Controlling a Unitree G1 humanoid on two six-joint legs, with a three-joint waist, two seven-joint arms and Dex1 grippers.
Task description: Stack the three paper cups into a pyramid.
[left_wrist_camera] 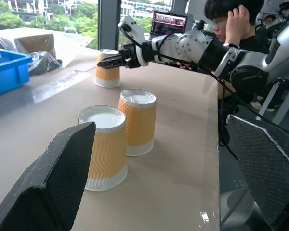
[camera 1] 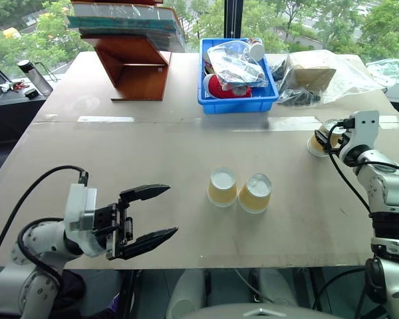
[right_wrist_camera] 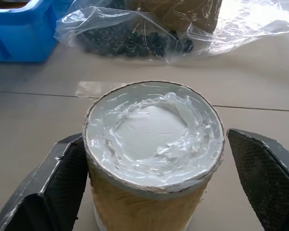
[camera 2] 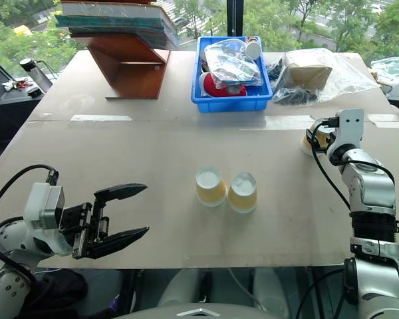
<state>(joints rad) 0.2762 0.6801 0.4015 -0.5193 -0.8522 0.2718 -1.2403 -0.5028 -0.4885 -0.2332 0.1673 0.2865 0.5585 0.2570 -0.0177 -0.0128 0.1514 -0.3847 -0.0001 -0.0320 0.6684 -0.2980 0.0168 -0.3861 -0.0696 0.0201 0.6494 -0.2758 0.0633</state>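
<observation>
- The right gripper (right_wrist_camera: 156, 159) sits at the far right of the table (camera 1: 120, 166), its two black fingers either side of the third paper cup (right_wrist_camera: 151, 144). The cup stands upside down, white base up, squarely between the fingers.
- In the right wrist view one finger looks to touch the cup wall while a sliver of gap shows at the other. I judge the fingers spread round the cup and not yet clamped on it; whether any pinch has begun I cannot tell.
- The cup's long axis is upright and the fingers come at it from the side, angled downward, so a plain squeeze and a straight lift look like what is called for.
- From there the two base cups (camera 1: 239, 189) stand toward the table's middle, inverted, side by side and touching or very nearly. The lifted cup must travel to the robot's left and land across both white bases.
- The left gripper (camera 1: 143, 222) hangs at the near left edge, fingers wide apart and holding nothing, closer to the pair than the right one.
- From the head views, the right wrist covers much of the third cup.
</observation>
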